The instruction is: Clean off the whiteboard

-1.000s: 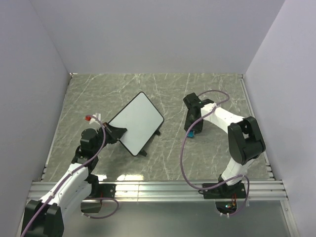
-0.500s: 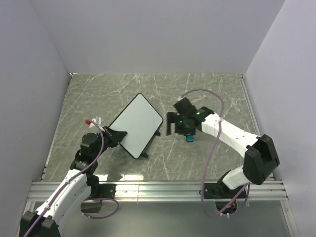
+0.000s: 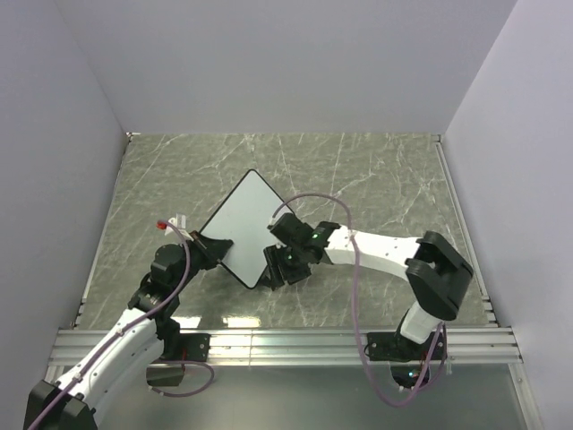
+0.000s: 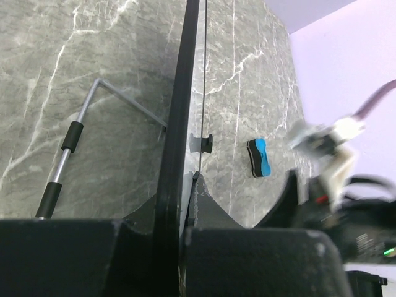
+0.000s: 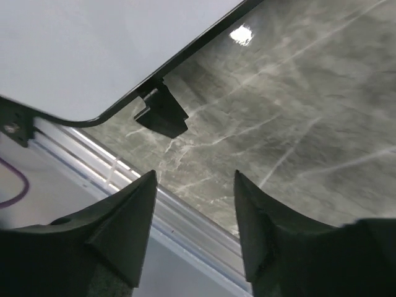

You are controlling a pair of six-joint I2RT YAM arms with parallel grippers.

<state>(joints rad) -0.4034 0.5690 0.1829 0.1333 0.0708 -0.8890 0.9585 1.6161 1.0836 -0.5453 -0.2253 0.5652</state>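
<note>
White board clamped at left, right jaws standing open

White whiteboard is sitting left of centre on the grey marbled table, turned corner-on like a diamond and tilting. Its face is showing plain white inside the thin black frame.

Left gripper is reaching in from the near left; its jaws are pinching the board's near-left edge, and the left wrist view is showing that edge running straight up between them. A bent wire stand is showing to the left of that edge.

Right gripper is hovering just beside the board's near corner, jaws parted and holding nothing, bare table showing between them. One black foot is sticking down under the board's rim there.

Blue eraser is lying on the table, apart from the board.
</note>
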